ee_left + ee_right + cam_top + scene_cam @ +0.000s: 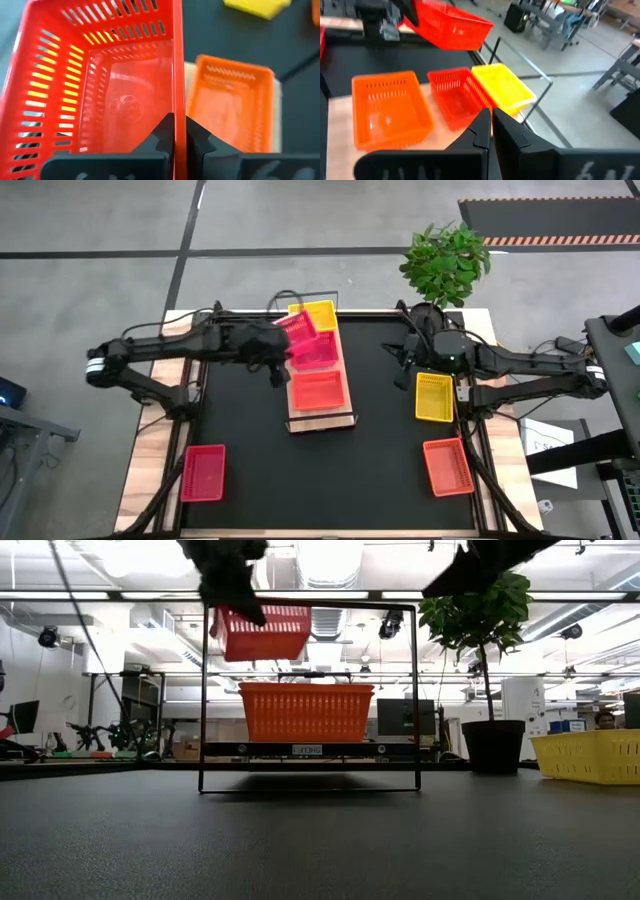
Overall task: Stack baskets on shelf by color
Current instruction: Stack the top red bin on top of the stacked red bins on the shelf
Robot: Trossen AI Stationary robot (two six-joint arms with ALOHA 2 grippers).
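Left end effector [180,131] clamps a red basket's [100,85] rim, tilted above the shelf [322,420].

Black mat [380,440] spreads wide beneath the right gripper [408,366], covering most of the wooden table [150,470]. Just beyond that gripper, at the table's far edge, a leafy plant [445,260] stands in a dark pot [492,745]. A white sheet of paper [545,445] lies well off to the gripper's outer side, past the mat's edge. Farther out there's grey floor [90,240] crossed by dark lines, and a striped strip [560,240] far beyond the plant. Level across the table: a workshop room, bright ceiling lights [330,560], a dark monitor [405,717] behind.
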